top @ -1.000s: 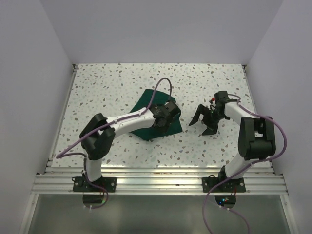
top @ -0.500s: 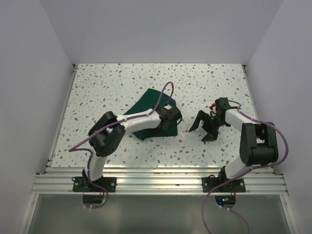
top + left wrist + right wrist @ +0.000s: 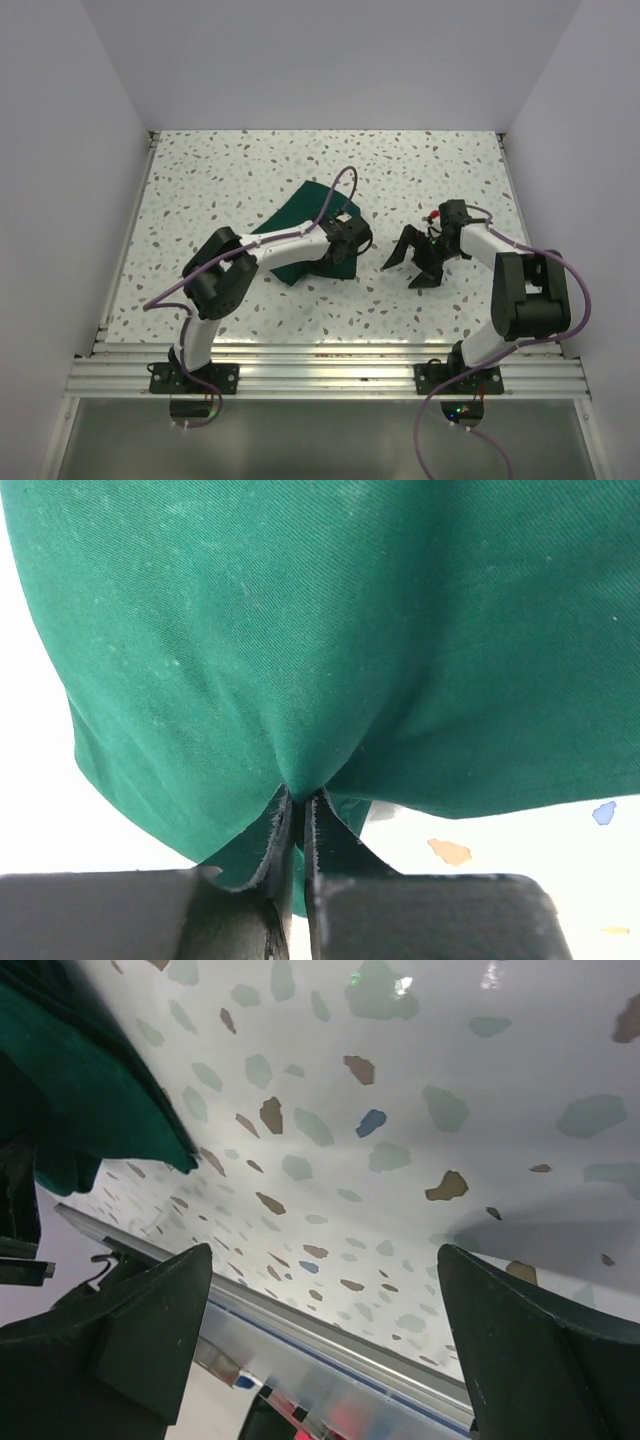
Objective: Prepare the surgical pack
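Left gripper [image 3: 298, 802] is pinching a fold at the 6 o'clock edge of the drape [image 3: 298, 208], jaws clenched on the cloth, the drape lying near the centre of the table [image 3: 220, 180], while the right gripper [image 3: 404, 274] is hovering released at its 3 o'clock, apart from it.

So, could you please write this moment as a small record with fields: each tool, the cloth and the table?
left tool: shut, pinching a fold at the edge of the dark green cloth drape
right tool: open, empty, close to the white speckled table, to the right of the drape and apart from it
drape: mostly spread flat on the table, near the middle
inside the drape: hidden, cannot tell
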Tool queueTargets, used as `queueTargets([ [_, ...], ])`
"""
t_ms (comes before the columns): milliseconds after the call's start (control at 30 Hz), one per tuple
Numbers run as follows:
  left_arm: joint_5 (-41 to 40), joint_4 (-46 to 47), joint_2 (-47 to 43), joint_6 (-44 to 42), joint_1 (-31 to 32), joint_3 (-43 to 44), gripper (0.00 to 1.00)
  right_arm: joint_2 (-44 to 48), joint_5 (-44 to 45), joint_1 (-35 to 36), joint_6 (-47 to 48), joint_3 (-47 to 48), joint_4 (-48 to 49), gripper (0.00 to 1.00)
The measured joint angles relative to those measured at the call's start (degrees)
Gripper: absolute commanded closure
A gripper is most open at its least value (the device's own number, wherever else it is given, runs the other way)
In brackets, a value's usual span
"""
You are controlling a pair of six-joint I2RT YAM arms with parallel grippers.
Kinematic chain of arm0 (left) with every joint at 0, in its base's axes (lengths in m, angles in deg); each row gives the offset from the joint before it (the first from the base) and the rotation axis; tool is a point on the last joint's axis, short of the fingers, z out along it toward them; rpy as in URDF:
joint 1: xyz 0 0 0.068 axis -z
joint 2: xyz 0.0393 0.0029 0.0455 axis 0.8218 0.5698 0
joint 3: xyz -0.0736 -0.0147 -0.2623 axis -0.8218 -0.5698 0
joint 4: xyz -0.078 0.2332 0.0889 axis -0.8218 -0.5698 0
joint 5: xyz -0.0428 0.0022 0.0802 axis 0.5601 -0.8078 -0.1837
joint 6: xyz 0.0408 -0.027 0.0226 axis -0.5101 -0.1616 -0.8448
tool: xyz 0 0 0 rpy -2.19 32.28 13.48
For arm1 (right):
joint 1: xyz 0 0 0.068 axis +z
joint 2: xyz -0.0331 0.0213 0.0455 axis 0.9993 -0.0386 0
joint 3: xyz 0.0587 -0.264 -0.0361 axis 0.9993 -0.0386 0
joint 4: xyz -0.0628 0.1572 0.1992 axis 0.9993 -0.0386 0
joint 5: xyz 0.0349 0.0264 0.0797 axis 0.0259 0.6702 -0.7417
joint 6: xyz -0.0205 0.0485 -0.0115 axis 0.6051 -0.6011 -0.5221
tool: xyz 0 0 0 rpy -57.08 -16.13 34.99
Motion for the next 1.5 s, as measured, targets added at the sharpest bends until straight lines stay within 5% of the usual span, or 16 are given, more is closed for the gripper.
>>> queueTargets([
  [167, 2.80, -0.70, -0.09, -1.42, -1.09, 2.38, 1.00, -0.87, -4.59, 2.54, -1.57, 0.26, 3.26, 0.09],
  [500, 7.91, -1.60, -3.45, -4.15, -1.64, 5.49, 1.00, -9.70, -10.69, 11.93, -15.82, 9.07, 18.38, 0.77],
  [867, 12.22, -2.32, -6.32, -6.78, -1.86, 8.81, 1.00, -22.88, -12.35, 19.87, -32.48, 15.96, 37.97, 0.92],
  [1000, 13.86, -2.71, -6.69, -8.31, -2.29, 9.86, 1.00, -24.70, -11.23, 22.75, -40.68, 14.88, 52.22, 1.00],
  [1267, 16.06, -1.99, -6.71, -9.79, -3.69, 10.01, 1.00, -31.17, -6.62, 23.80, -48.19, 14.01, 75.80, 1.00],
  [1500, 18.53, -1.22, -7.02, -9.53, -3.78, 7.87, 1.00, -35.52, -8.92, 23.10, -48.70, 16.79, 74.64, 0.95],
])
